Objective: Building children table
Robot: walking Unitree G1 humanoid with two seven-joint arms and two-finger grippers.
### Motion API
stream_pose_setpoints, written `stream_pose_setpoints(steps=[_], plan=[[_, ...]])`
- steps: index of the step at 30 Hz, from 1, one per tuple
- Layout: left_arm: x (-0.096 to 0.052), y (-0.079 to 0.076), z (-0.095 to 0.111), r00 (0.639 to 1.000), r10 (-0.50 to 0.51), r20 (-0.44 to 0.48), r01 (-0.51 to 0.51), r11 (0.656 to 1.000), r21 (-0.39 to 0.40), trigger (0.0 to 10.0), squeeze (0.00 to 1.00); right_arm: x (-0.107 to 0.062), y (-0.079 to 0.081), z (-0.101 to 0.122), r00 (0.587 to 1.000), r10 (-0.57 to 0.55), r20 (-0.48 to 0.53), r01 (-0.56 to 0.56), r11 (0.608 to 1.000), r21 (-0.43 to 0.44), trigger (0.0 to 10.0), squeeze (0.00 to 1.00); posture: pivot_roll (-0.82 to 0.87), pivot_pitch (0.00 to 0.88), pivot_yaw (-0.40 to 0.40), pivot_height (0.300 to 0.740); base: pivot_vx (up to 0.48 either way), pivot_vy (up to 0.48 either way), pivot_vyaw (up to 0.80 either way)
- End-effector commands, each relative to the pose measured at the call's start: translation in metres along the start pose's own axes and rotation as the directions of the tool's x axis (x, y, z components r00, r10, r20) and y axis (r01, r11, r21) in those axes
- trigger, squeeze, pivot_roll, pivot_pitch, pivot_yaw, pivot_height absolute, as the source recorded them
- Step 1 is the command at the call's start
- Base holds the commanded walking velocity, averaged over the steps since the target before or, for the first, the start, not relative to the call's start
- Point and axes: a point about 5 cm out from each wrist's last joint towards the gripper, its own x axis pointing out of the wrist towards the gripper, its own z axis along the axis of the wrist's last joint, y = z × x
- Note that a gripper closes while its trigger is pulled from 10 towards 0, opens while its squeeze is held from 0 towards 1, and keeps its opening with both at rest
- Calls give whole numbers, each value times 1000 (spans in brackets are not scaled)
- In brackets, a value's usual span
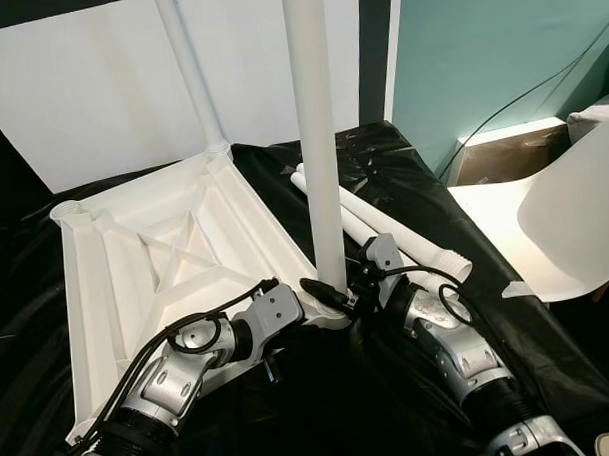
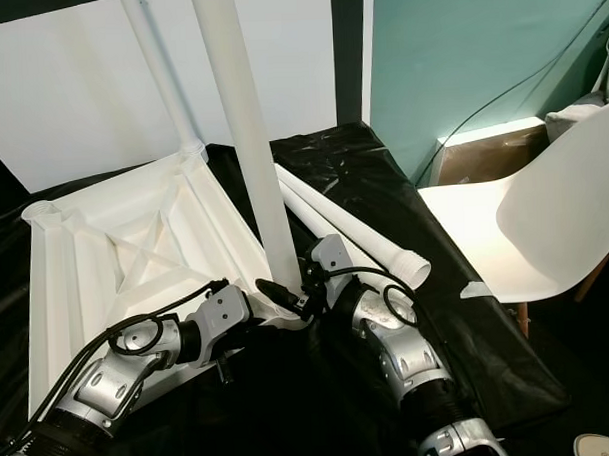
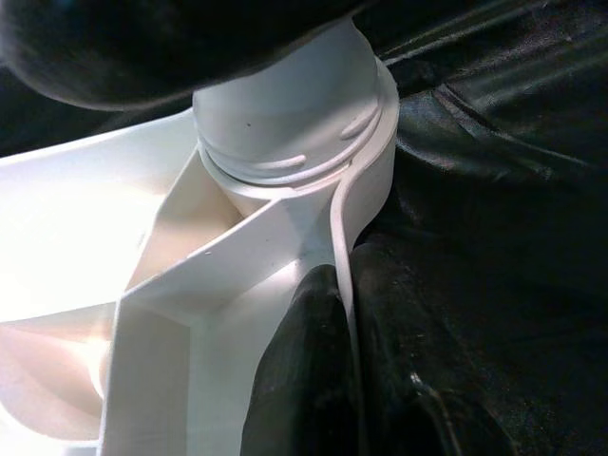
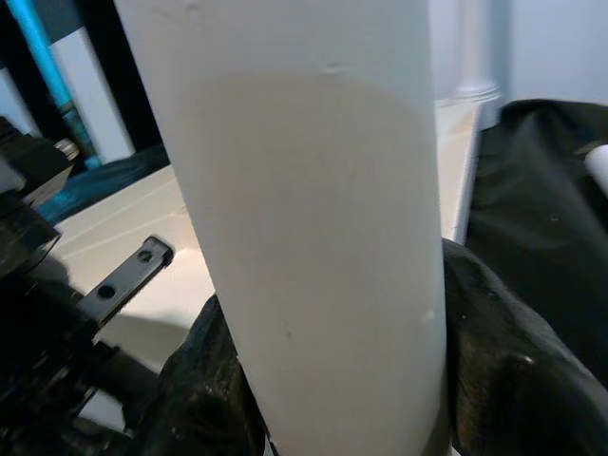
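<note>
A white tabletop lies upside down on a black sheet. One white leg stands in its far corner socket. A second leg stands upright in the near right corner socket. My right gripper is shut on this leg just above the socket, with a black finger on each side. My left gripper is shut on the tabletop's rim at that same corner, one finger inside the rim. Two loose legs lie on the sheet to the right.
An empty socket shows at the tabletop's far left corner. A white chair stands close on the right. Behind it are a teal wall, a cable and a brown box. White panels lean at the back.
</note>
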Motion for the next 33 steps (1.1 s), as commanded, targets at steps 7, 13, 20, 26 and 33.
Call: stream_pose_setpoints(steps=[7,13,20,26,33], plan=[[11,-30,-41,981,-156,-111,138,978,-153,10000,0,-12,-18,-12,945,-325,-14,326,944,54,2784,0,152,0,39,740,0,0,0],[11,-21,-36,991,-104,-80,90,983,-162,10000,0,-11,-18,-12,947,-320,-27,321,946,55,10000,98,152,0,39,740,0,0,0],[13,-17,-33,994,-83,-77,71,987,-143,10000,0,-8,-20,-12,951,-306,-41,307,951,36,10000,0,145,0,15,740,0,0,0],[13,-19,-34,994,-89,-61,78,984,-160,10000,1000,-7,-20,-12,950,-308,-44,309,951,18,10000,0,141,0,18,740,0,0,0],[9,-13,-29,998,-46,-50,39,991,-131,10000,0,-8,-14,-15,959,-277,-59,279,960,24,10000,0,136,0,21,740,0,0,0]])
